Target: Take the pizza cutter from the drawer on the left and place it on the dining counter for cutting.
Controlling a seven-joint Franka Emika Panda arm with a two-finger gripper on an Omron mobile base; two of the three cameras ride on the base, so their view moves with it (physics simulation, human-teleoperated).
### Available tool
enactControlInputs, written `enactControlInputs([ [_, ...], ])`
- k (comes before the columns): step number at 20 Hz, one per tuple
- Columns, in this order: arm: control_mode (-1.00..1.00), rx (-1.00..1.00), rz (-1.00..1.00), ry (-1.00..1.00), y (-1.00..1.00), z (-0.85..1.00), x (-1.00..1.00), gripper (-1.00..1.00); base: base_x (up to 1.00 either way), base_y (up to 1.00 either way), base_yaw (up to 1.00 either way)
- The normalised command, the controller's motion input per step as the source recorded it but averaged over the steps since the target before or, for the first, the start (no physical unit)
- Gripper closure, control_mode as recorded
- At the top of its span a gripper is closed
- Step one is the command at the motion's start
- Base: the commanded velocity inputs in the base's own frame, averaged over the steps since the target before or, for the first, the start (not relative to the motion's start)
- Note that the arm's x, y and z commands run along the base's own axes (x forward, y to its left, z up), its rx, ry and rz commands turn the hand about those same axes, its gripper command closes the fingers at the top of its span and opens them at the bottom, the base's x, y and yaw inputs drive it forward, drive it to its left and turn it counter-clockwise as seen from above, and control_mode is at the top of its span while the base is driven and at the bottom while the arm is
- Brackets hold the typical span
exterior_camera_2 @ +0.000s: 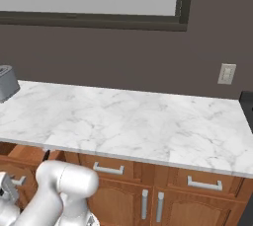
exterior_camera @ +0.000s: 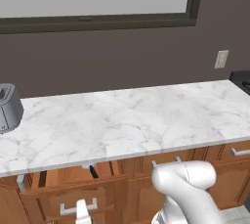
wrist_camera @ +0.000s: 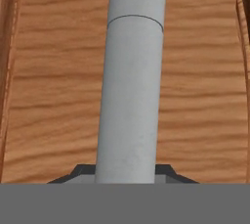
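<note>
Gripped between the closed claw [wrist_camera: 128, 171] tips, the drawer [wrist_camera: 132, 81] handle stood before the drawer [wrist_camera: 58, 71] front. Opening the drawer was in hand; next, the cutter's lift-out and carriage to the dining desk.

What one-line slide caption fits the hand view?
Gripper shut on the drawer's silver bar handle, brown panelled front behind.

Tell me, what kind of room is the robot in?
It looks like a kitchen. There is a long marble worktop over brown wooden cabinets with silver handles, a grey toaster at the worktop's left end, and a wall socket on the dark wall.
</note>
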Motion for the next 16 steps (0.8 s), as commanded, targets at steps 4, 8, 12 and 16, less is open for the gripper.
enactControlInputs([
  [4,-1.00,0.00,0.00,0.00,0.00,-0.05,-0.82,1.00,0.00,0.00,0.00],
  [8,-1.00,0.00,0.00,0.00,0.00,-0.06,-0.82,1.00,0.00,0.00,0.00],
  [12,-1.00,0.00,0.00,0.00,0.00,-0.04,-0.77,1.00,0.00,0.00,0.00],
  [16,-1.00,0.00,0.00,0.00,0.00,-0.04,-0.60,1.00,0.00,0.00,0.00],
])
